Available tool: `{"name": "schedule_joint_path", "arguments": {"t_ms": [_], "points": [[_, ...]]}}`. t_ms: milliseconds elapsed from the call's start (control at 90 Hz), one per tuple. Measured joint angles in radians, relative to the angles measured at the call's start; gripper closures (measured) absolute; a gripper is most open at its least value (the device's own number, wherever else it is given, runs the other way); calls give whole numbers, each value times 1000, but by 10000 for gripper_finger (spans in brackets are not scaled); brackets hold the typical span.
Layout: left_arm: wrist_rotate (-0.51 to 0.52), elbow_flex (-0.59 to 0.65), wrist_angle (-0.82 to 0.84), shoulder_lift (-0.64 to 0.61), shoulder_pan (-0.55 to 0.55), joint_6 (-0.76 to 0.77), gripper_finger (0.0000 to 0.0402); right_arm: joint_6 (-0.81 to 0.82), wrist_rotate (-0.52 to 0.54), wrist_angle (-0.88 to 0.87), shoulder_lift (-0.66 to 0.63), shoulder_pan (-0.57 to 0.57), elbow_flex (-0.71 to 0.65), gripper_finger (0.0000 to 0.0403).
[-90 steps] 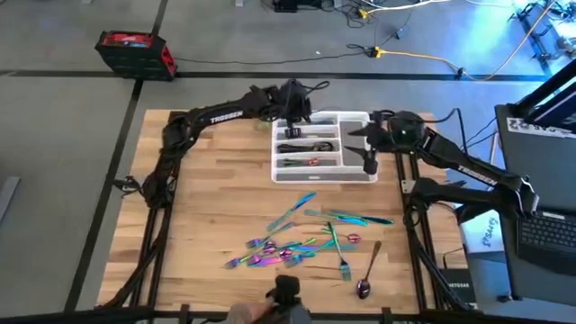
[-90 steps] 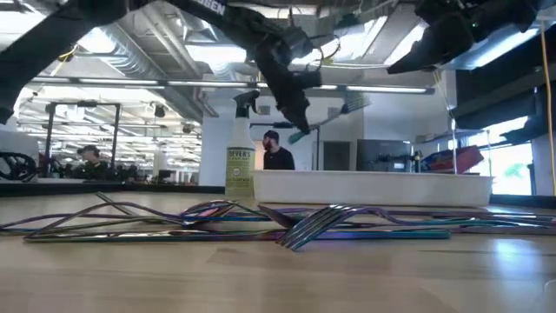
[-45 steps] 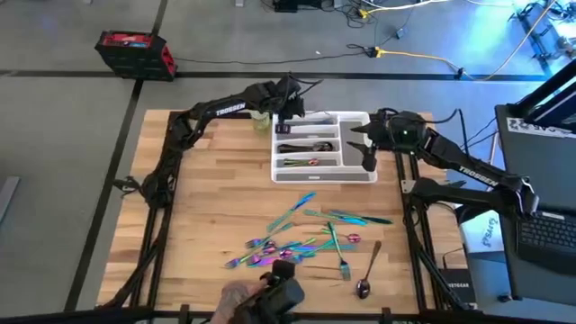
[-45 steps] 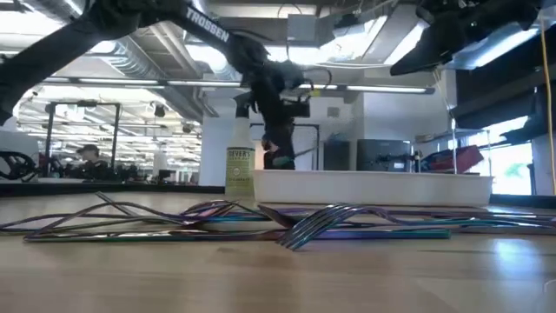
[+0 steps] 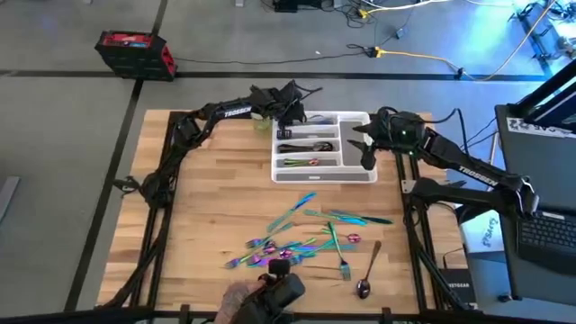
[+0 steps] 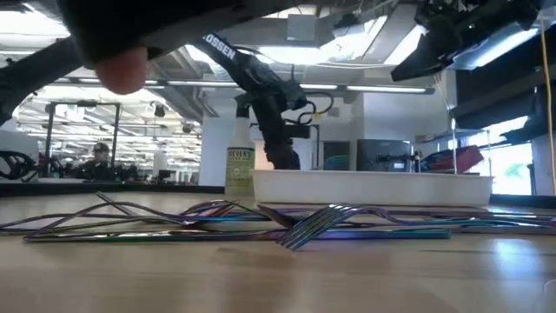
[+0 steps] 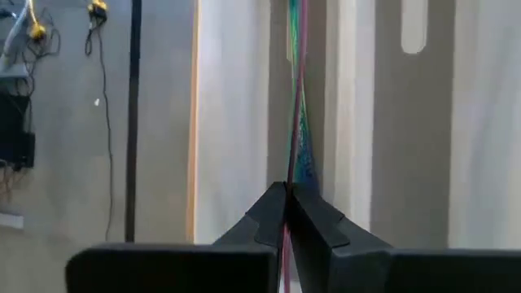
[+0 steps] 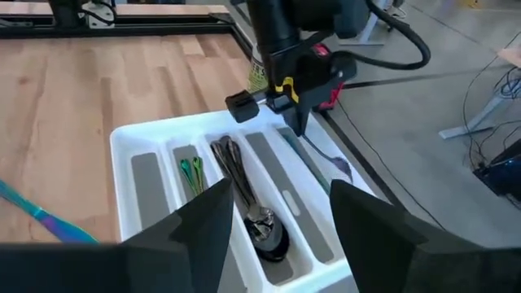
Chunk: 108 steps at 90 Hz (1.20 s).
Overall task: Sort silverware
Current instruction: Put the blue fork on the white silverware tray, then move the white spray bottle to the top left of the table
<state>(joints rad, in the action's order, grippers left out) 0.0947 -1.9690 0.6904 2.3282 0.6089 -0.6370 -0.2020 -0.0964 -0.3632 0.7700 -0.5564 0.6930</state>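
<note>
Your left claw (image 8: 295, 122) is clamped on a slim rainbow utensil (image 7: 298, 122) over the white tray's (image 5: 367, 176) far compartment; your right claw (image 5: 367, 158) hangs spread at the tray's right edge; remaining silverware (image 5: 306, 236) lies near the tray on the table (image 5: 216, 189).

- Left arm: reaches across the far edge of the bench, wrist bent downward; left end effector (image 5: 290, 118) points down, its fingers (image 7: 277, 213) pressed together.
- Right arm: elbow folded at the bench's right side; right end effector (image 5: 368, 155) raised, fingers (image 8: 199, 221) spread apart.
</note>
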Motion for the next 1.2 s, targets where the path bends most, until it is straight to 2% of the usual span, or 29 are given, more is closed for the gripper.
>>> {"name": "schedule_joint_path", "arguments": {"t_ms": [144, 456, 678, 889, 1000, 1200], "points": [[-34, 0, 6, 0, -4, 25, 401, 29, 0, -8, 0, 0, 0, 213], [29, 1, -13, 2, -20, 44, 396, 66, -1, -64, 0, 0, -1, 213], [35, 2, -30, 2, -20, 86, 325, 98, -29, -84, 0, 0, -1, 213], [129, 3, -77, 3, -34, 88, 248, 118, -46, -85, 0, 0, -1, 213], [151, 5, -110, -7, -50, 109, 232, 119, -64, -87, 0, 1, -1, 213], [191, 5, -167, -85, -88, 212, 229, 119, -107, -90, 0, 1, -1, 213]]}}
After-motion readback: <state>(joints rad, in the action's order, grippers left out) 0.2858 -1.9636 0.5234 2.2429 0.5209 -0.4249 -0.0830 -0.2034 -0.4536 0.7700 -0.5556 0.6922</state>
